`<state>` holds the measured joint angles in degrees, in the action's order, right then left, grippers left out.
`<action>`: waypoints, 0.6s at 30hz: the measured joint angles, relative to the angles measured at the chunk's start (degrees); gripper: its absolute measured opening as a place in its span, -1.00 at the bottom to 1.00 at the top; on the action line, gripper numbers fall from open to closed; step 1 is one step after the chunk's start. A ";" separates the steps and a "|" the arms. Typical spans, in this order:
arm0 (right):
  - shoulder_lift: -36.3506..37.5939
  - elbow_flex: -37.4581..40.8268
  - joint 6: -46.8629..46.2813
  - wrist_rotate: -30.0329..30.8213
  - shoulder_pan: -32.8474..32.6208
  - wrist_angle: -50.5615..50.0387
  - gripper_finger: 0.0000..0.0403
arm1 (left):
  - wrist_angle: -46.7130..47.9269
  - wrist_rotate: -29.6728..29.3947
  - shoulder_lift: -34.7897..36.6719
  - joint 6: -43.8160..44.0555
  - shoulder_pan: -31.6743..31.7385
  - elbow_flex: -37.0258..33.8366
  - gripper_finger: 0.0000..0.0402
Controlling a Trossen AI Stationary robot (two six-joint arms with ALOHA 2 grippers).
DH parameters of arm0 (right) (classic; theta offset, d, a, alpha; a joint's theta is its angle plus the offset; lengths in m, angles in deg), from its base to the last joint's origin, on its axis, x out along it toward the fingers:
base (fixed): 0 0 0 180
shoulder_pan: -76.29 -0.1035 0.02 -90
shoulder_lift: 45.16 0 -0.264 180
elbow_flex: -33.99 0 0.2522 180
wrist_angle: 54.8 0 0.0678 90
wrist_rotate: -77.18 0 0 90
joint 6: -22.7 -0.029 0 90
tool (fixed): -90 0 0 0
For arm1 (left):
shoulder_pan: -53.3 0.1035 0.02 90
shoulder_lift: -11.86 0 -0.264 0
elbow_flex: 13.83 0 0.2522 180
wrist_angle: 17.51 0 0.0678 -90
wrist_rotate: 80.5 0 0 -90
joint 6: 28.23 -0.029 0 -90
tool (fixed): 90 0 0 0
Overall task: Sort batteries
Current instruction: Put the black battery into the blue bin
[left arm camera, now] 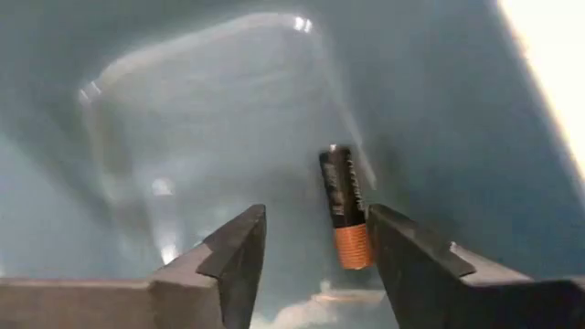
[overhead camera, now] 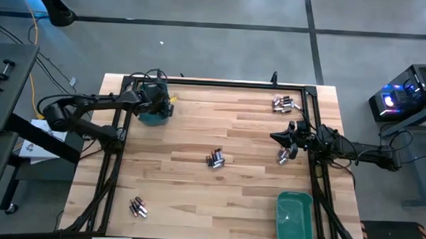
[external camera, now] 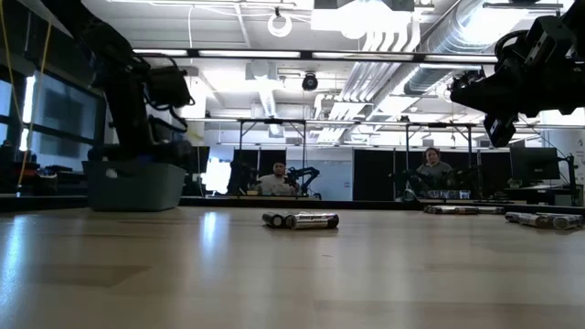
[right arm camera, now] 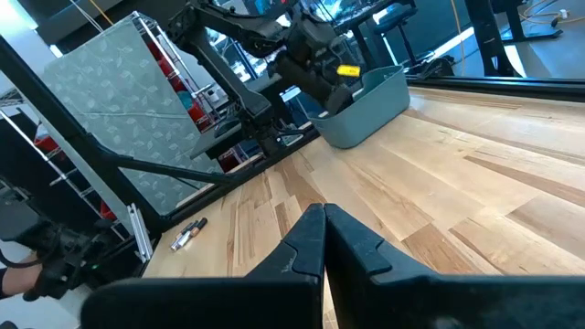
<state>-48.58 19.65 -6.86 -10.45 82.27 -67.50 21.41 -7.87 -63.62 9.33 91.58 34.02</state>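
The left gripper (left arm camera: 311, 265) hung inside a teal rectangular plastic bin (overhead camera: 154, 118) at the table's far left corner, its two dark fingers (left arm camera: 233, 260) spread apart with nothing clamped between them. A small cylindrical battery (left arm camera: 344, 208), black with a copper-coloured end, lay on the bin's floor in the gap between the fingers, nearer one of them. Pale lettering ran along the black part of the cell, too blurred to read, and no brand could be made out.

The right gripper (right arm camera: 323, 239) hovered above the light wooden table (overhead camera: 198, 133) near its right edge, its fingers pressed together and holding nothing. In the high view it sat between two clusters of batteries: a group at the far right corner (overhead camera: 286, 103) and a few cells just beside it (overhead camera: 283, 156).

More batteries lay loose on the wood: a small pile near the middle of the table (overhead camera: 215, 159) and another near the front left (overhead camera: 138, 207). In the low view the middle pile (external camera: 300, 219) showed as dark cells lying on their sides. A second teal plastic bin (overhead camera: 296, 220) stood at the front right corner. No writing was legible on either bin.

Two people (external camera: 277, 180) sat in the room beyond the table.
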 joint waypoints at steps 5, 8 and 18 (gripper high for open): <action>0.01 0.00 -0.02 0.00 0.00 -0.01 -1.00 | 6.62 -1.16 4.21 -4.13 0.00 4.98 0.03; 0.00 0.00 -0.02 0.00 0.00 0.00 -1.00 | 9.86 -3.31 6.57 -6.26 0.00 9.03 0.02; 0.02 0.02 0.00 -0.02 0.00 0.00 -1.00 | 12.76 -4.46 11.67 -10.69 -3.83 23.14 0.01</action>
<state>-48.56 19.67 -6.86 -10.47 82.27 -67.50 34.17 -12.33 -51.95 -1.36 87.75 57.16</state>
